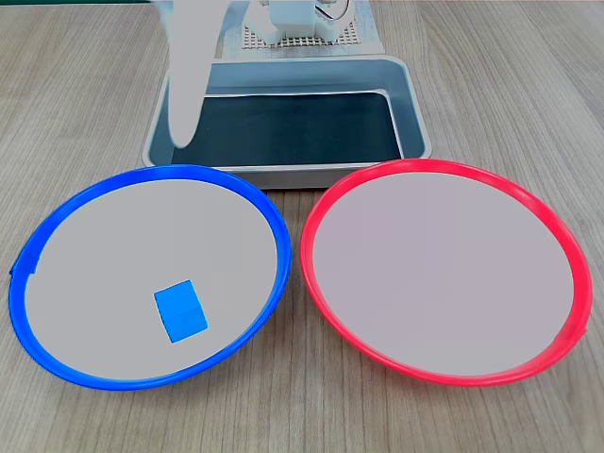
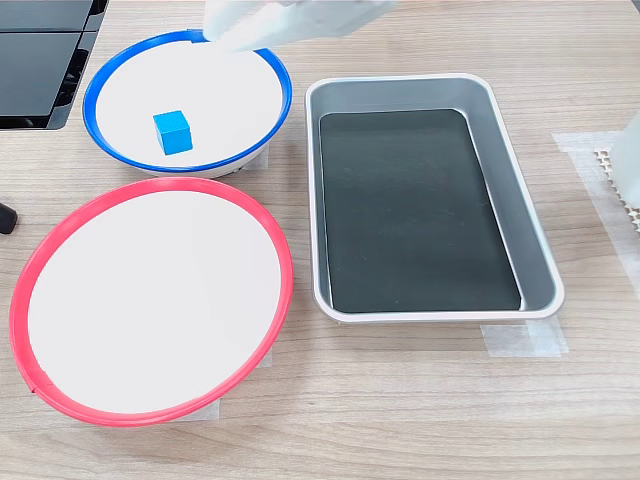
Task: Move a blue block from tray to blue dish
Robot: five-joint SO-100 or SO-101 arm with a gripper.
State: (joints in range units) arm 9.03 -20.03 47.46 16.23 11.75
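Wooden table (image 1: 528,85) | blue block (image 1: 180,311) in blue dish (image 1: 142,184) | tray (image 1: 415,104) empty | fingers (image 1: 184,113) blurred, opening unclear

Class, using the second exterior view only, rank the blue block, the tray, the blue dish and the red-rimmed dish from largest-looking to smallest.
1. Red-rimmed dish, though it sits nearer the camera
2. Tray, too close to it to be sure
3. Blue dish
4. Blue block

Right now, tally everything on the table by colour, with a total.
Blue: 2, the block and the blue dish
Red: 1, the red dish
Grey: 1, the tray
Total: 4
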